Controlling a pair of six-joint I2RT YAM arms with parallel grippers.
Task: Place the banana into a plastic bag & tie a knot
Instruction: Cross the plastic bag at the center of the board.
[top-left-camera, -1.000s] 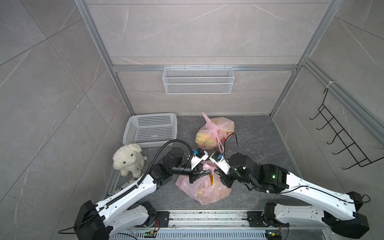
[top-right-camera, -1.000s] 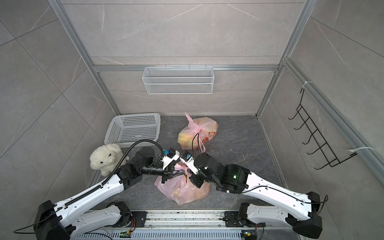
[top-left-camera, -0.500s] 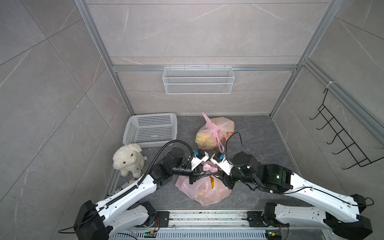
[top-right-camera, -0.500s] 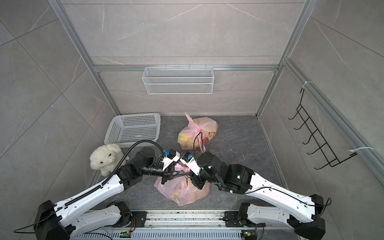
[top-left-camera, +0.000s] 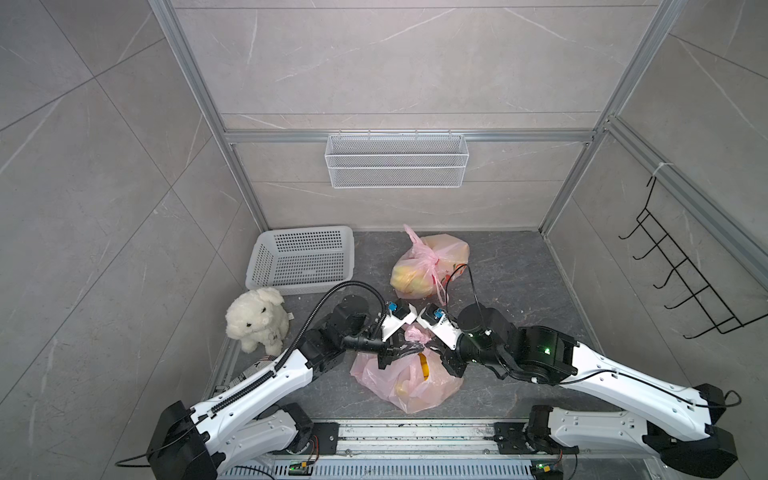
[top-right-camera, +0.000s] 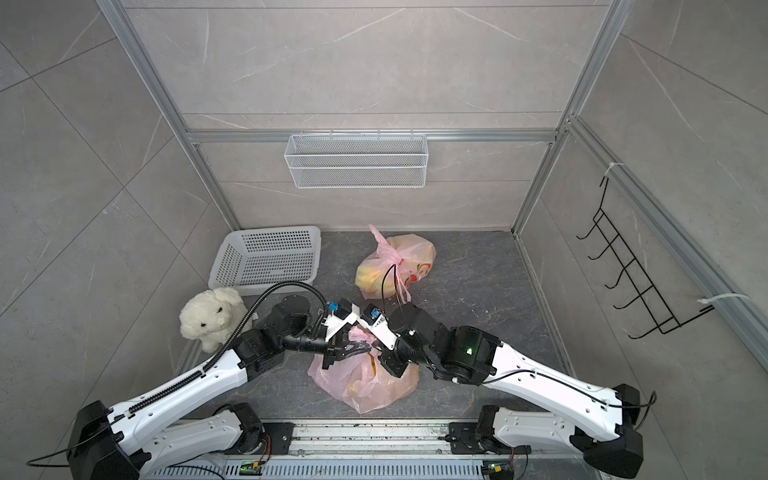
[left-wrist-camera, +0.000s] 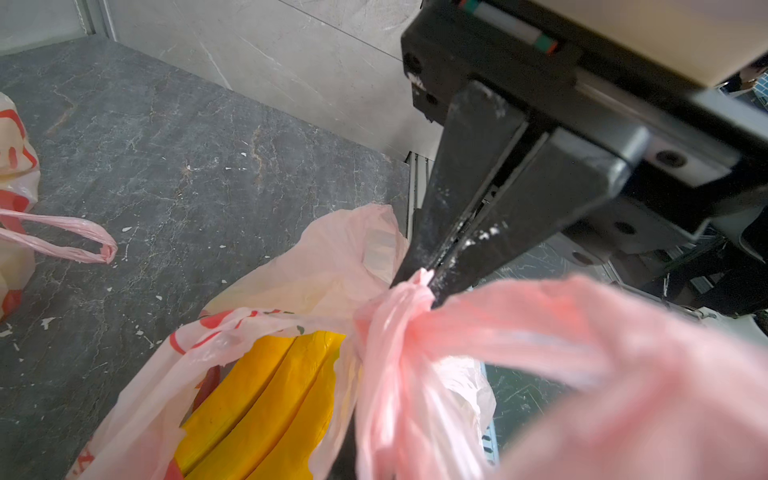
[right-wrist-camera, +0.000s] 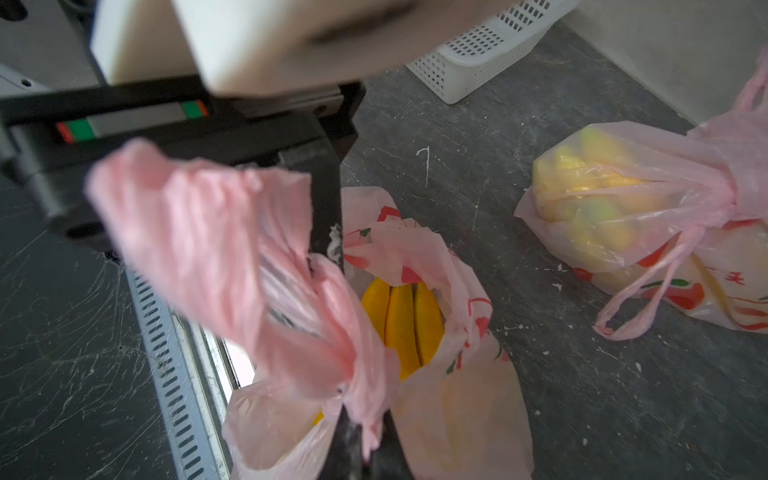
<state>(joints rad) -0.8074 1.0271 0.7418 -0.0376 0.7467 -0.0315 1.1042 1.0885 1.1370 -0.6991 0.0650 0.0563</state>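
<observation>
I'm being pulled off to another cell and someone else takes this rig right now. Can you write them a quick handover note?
Left tool: shut on a handle of the near bag.
Right tool: shut on the bag's other handle.
Things: bananas are inside the bag, which sits on the table between the arms; a second, tied bag lies behind.
Done: bananas bagged, handles gathered together.
Left: the mouth gapes; finish and tighten the knot.

Grey tile walls, dark stone floor, wire shelf bk, hook rack rt.
</observation>
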